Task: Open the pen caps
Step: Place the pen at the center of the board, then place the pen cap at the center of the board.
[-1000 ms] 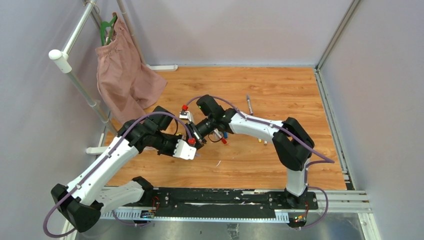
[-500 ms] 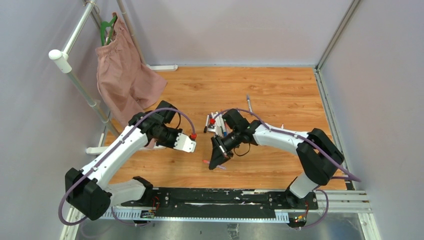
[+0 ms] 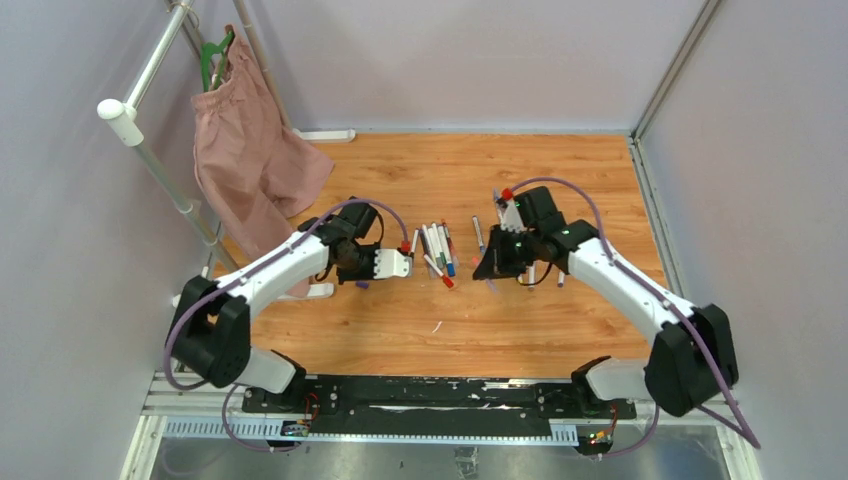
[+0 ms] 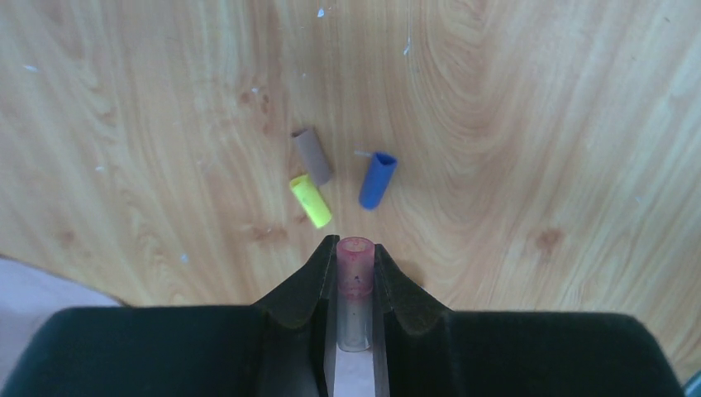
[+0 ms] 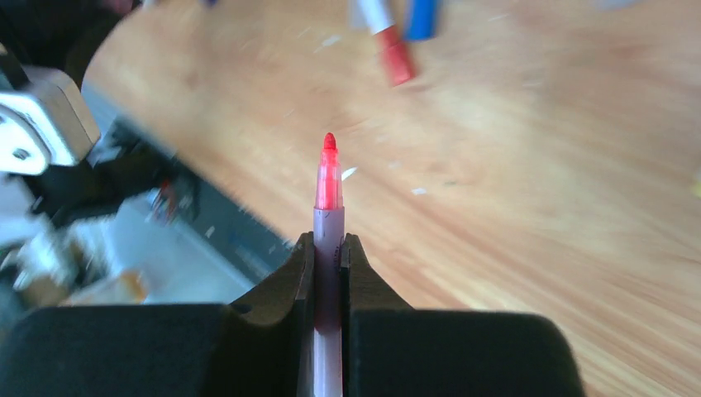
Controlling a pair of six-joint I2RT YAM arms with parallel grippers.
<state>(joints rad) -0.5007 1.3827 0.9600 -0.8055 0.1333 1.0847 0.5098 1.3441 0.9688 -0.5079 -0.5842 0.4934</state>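
Observation:
My left gripper [image 4: 355,248] is shut on a pink pen cap [image 4: 355,263] that stands upright between its fingers, just above the wooden table. Below it lie loose pen caps: a brown one [image 4: 312,155], a yellow one [image 4: 311,201] and a blue one [image 4: 378,179]. My right gripper [image 5: 329,240] is shut on a light purple pen barrel [image 5: 328,248] whose bare red tip [image 5: 329,178] points forward. In the top view the left gripper [image 3: 392,264] and the right gripper [image 3: 490,262] hang on either side of a bundle of capped pens [image 3: 435,245].
Single pens lie by the right gripper [image 3: 478,235] and behind it [image 3: 560,278]. Pink shorts [image 3: 255,155] hang on a metal rack [image 3: 150,150] at the left. Grey walls close in the table [image 3: 560,170]. A rail [image 3: 430,395] with the arm bases runs along the near edge.
The two grippers met at the middle of the table a second ago. They have since drawn apart, the right arm swinging a little right with the pen, the left keeping the cap. The pen bundle now shows.

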